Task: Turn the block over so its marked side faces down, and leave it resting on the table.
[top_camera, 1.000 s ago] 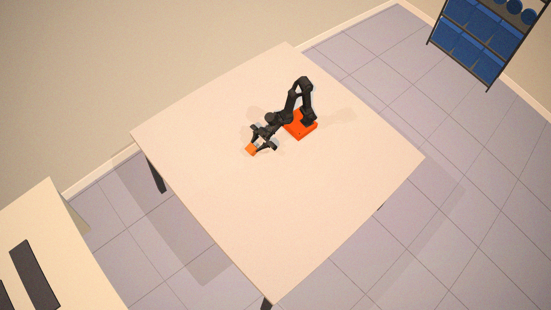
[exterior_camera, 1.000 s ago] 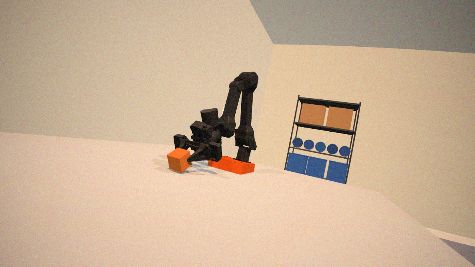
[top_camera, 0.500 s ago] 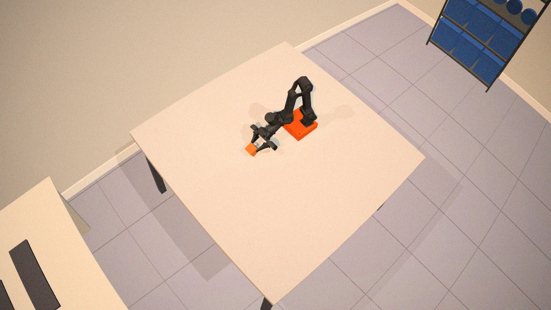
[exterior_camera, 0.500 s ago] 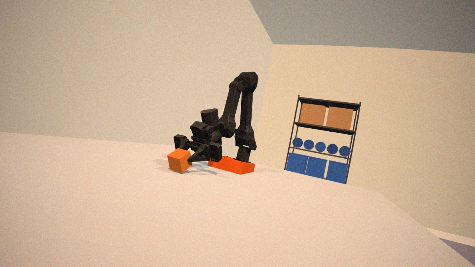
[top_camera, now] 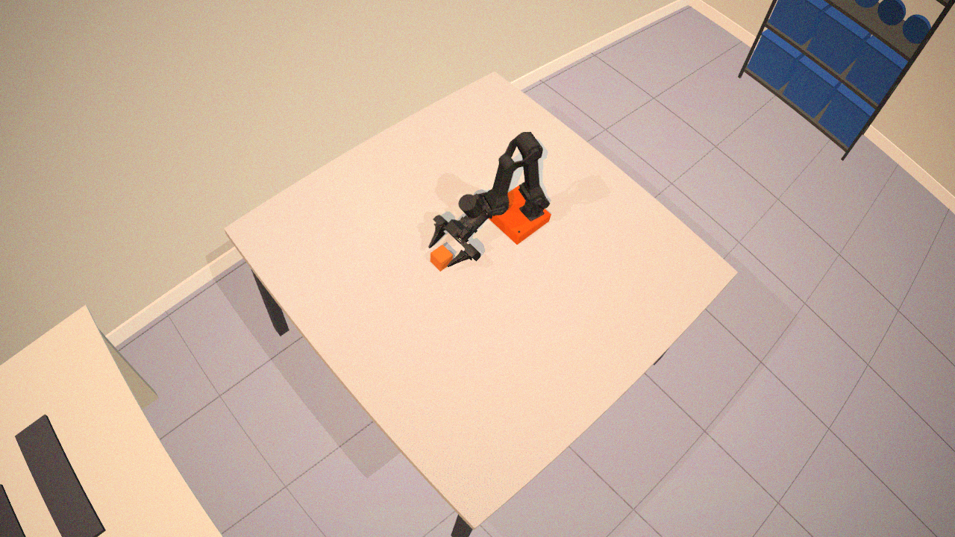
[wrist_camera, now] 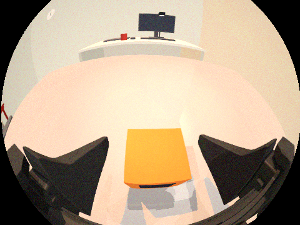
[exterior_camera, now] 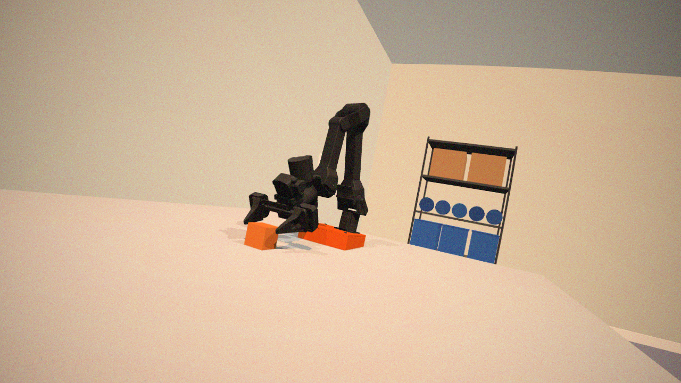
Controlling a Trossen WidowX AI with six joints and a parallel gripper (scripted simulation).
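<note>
The orange block (top_camera: 440, 258) (exterior_camera: 259, 236) (wrist_camera: 157, 156) sits flat on the table (top_camera: 467, 400) (exterior_camera: 285, 309) (wrist_camera: 94, 94). Its top is plain orange. Its dark mark (wrist_camera: 156, 185) shows as a thin strip at the block's near edge in the wrist view, on the upright side that faces the arm. The underside is hidden. My gripper (top_camera: 439, 256) (exterior_camera: 260, 227) (wrist_camera: 154, 137) is open, with one finger on each side of the block and a gap to each in the wrist view. The fingers reach forward low, near the height of the block's top.
The arm's orange-red base (top_camera: 517, 227) (exterior_camera: 333, 236) stands on the table behind the gripper. A desk with a monitor (wrist_camera: 156, 23) and a red cup (wrist_camera: 124, 37) is beyond the table's far edge. A shelf rack (exterior_camera: 464, 183) stands off the table.
</note>
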